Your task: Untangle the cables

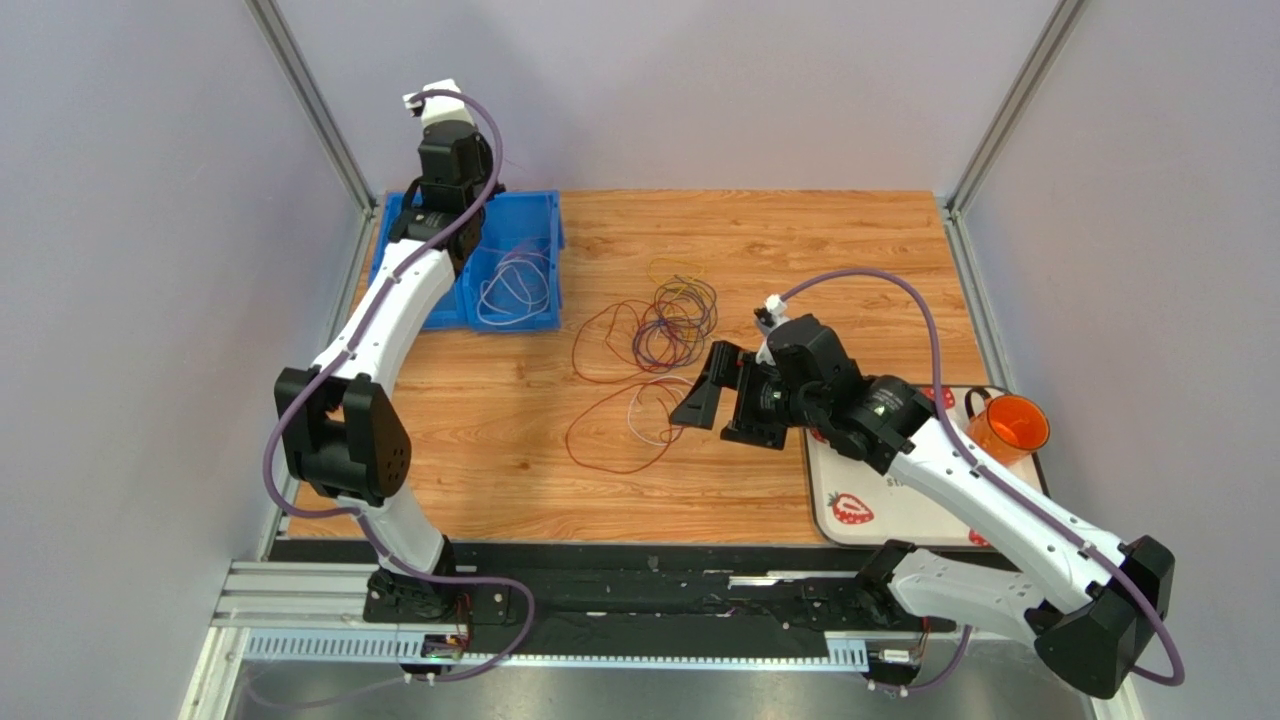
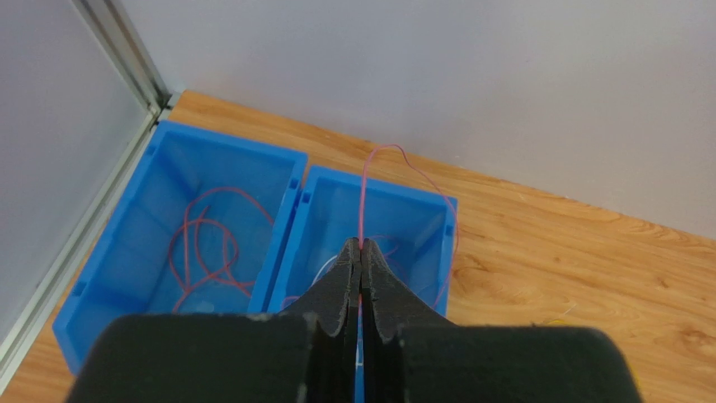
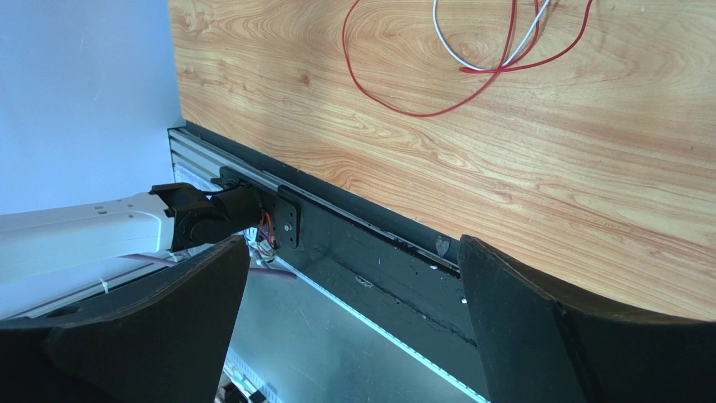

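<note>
While our left gripper (image 2: 361,252) pinches a pink cable (image 2: 363,193) above the blue bins (image 2: 294,201), where a few loops (image 2: 202,243) lie sorted, we judge most cables (image 1: 661,338) tangled to the right of those bins, our right gripper (image 1: 718,393) spread-jawed nearby.

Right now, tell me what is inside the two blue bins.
Left bin: red wire loops. Right bin: white loops, its near end hidden in the wrist view behind the left hand, shut on a pinkish-red wire.

bins (image 1: 553,258) far-left on table (image 1: 842,255) | cables (image 1: 661,338) centre | cup (image 1: 1010,426) on mat (image 1: 860,504) right
</note>
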Controlling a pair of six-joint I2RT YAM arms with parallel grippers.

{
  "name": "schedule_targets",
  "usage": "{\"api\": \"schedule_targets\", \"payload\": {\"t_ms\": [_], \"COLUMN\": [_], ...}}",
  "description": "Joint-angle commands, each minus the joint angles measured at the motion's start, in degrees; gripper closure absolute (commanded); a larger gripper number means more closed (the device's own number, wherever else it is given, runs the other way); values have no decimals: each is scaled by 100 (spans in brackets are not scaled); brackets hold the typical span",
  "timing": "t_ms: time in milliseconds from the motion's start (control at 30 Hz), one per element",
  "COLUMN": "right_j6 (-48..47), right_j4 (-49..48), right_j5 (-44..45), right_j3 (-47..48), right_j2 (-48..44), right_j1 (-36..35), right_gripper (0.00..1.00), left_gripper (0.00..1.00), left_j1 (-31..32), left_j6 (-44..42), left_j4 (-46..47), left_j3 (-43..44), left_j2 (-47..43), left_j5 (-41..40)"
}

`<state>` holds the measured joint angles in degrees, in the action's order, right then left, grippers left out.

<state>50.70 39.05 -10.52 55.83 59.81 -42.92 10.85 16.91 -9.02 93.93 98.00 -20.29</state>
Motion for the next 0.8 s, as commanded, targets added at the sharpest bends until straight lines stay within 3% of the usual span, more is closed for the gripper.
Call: {"api": "schedule_targets", "payload": {"t_ms": [0,767], "right_j6": [-25,10], "right_j4": [-231,-108], "right_j5": [-160,-90], "right_j3": [-2,-125], "right_j2": [-13,-321], "right_j1": [20,20], "right_gripper": [1,1], "left_gripper": [100,100], "left_j1": [-31,-39], "left_j6": [182,788], "left_j4": [209,-707], "left_j3": [-252,398], "left_j2": [-396,510], "left_j5": [-439,298]}}
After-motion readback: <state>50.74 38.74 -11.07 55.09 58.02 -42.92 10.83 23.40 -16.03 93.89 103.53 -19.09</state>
